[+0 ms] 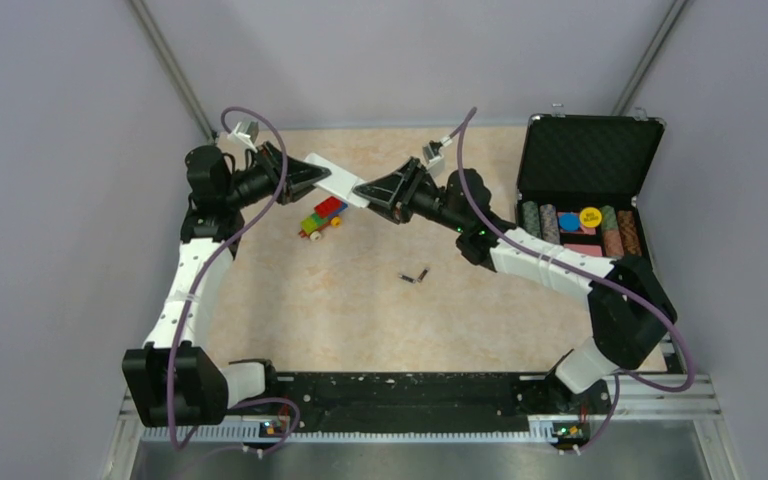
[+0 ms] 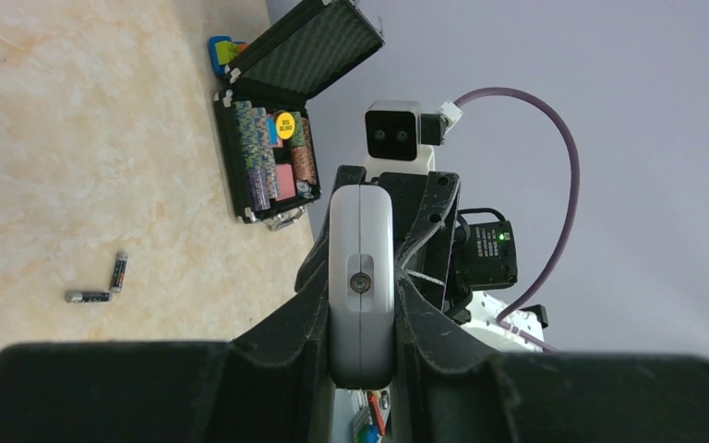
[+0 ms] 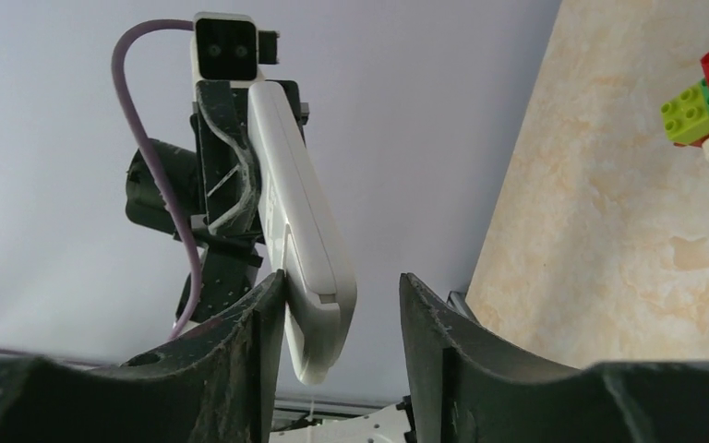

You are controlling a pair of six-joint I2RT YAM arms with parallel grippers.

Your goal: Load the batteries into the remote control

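Note:
The light-grey remote control (image 1: 333, 182) is held in the air above the far part of the table, between my two grippers. My left gripper (image 1: 303, 172) is shut on one end of it; in the left wrist view both fingers press the sides of the remote (image 2: 361, 268). My right gripper (image 1: 367, 192) is open around the other end: in the right wrist view the remote (image 3: 300, 221) lies against one finger (image 3: 263, 318), with a clear gap to the other. The two batteries (image 1: 415, 276) lie close together on the table, also in the left wrist view (image 2: 117, 272).
A colourful toy-brick train (image 1: 322, 217) stands on the table just below the held remote. An open black case (image 1: 588, 150) with poker chips sits at the far right. Grey walls close in the table on three sides.

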